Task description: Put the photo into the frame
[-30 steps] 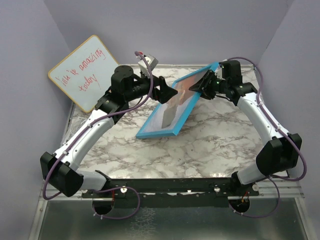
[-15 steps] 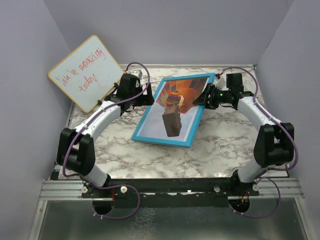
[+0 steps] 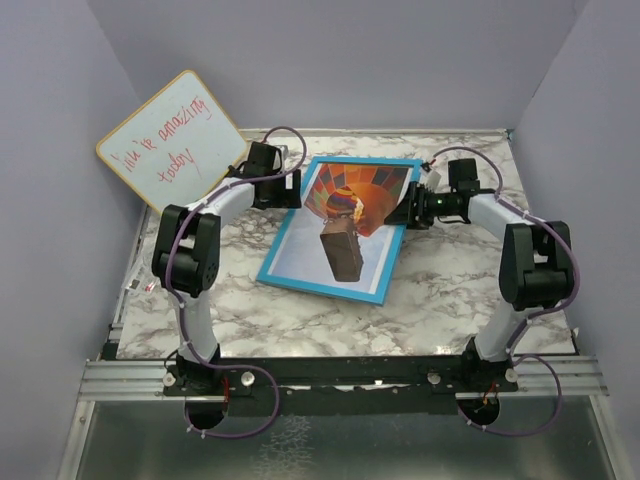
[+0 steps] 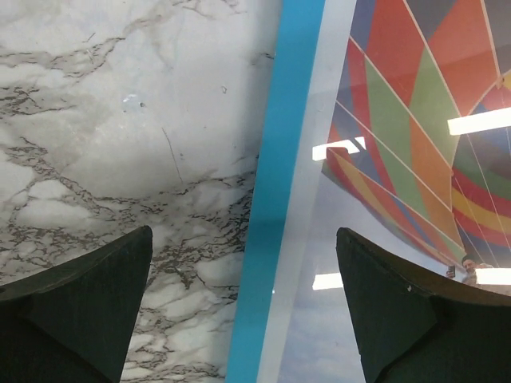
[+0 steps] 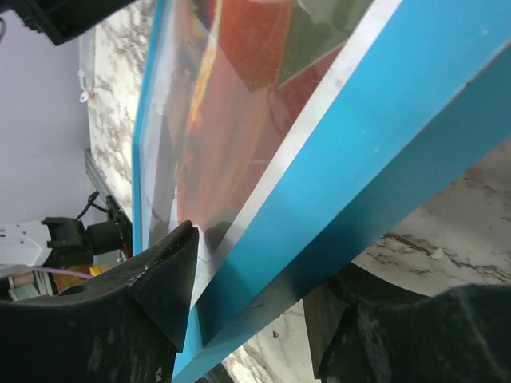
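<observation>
The photo (image 3: 340, 222) already shows through the front of the frame (image 3: 320, 290), balloon side up, so I judge the loading done and the step in hand to be setting the frame down and letting go. It lies blue face up on the table (image 3: 450, 290), between the two arms.

To do this well, I'd open the right gripper (image 5: 255, 275) fully before moving the arm at all. Then I'd draw it straight out sideways, away from the frame's right edge, keeping the wrist low and level. Its lower finger sits under that edge, so any lift or twist on the way out would drag or tip the frame (and could shift the photo inside). I'd go slowly until the edge has settled on the marble, and only then raise the arm.

The right gripper's jaws straddle the frame's right edge, one finger over the front face and the other beneath. From the wrist view I cannot tell whether they pinch it or merely bracket it.

The left gripper (image 4: 243, 230) is spread wide and holds nothing. It hovers above the frame's left edge, one finger over the marble and the other over the photo. I'd leave it there, clear of the frame.
</observation>
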